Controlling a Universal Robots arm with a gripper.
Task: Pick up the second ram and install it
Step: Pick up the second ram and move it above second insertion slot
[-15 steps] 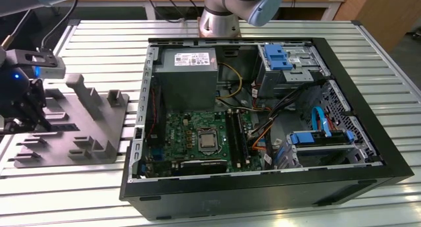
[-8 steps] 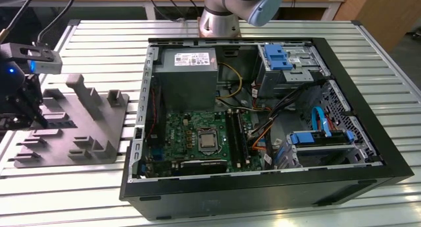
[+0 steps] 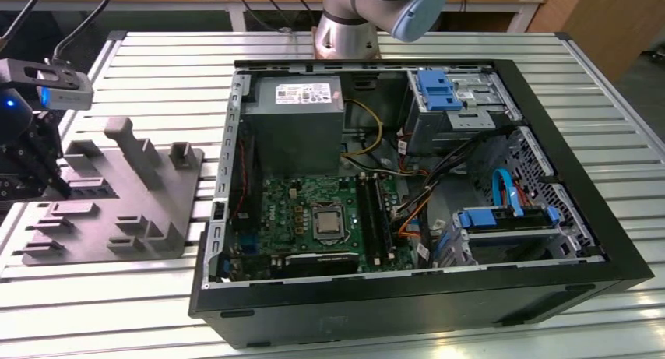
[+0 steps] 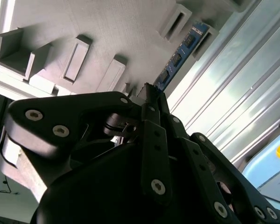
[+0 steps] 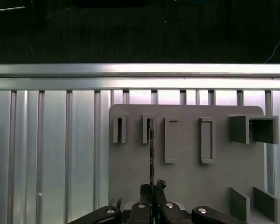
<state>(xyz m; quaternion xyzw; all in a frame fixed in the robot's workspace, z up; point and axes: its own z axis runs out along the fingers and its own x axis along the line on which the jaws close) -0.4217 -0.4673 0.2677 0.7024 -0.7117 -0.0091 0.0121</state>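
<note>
The gripper (image 4: 149, 95) is black, and its fingers (image 4: 155, 135) come together at the tips and pinch the ram (image 4: 179, 56) around its middle. From that pinch the ram's long axis runs straight out on both sides of the gripper, low over the face of the grey fixture (image 4: 107, 32). In the second wrist view its broad blue side shows, with black chips in a line along it. In the first wrist view the gripper (image 5: 151, 189) holds the ram (image 5: 150, 154) edge-on, so it appears as a thin dark line that points at the fixture's far edge. The ram's far end is held in the air above a slotted holder in the row along that edge of the fixture (image 5: 186, 172). This is the second holder from the end of the row that lies away from the open box-shaped block. Beyond the fixture lies the slatted metal table (image 5: 51, 140), with its bright rail at the edge. In the exterior view the gripper (image 3: 42, 180) hangs over the fixture (image 3: 135, 195) at the exterior view's left. This is well apart from the open computer case (image 3: 613, 242), which lies on its side on the table (image 3: 416, 47). The green motherboard (image 3: 311, 211) is inside the case. The arm's base (image 3: 348, 32) stands behind the case.
</note>
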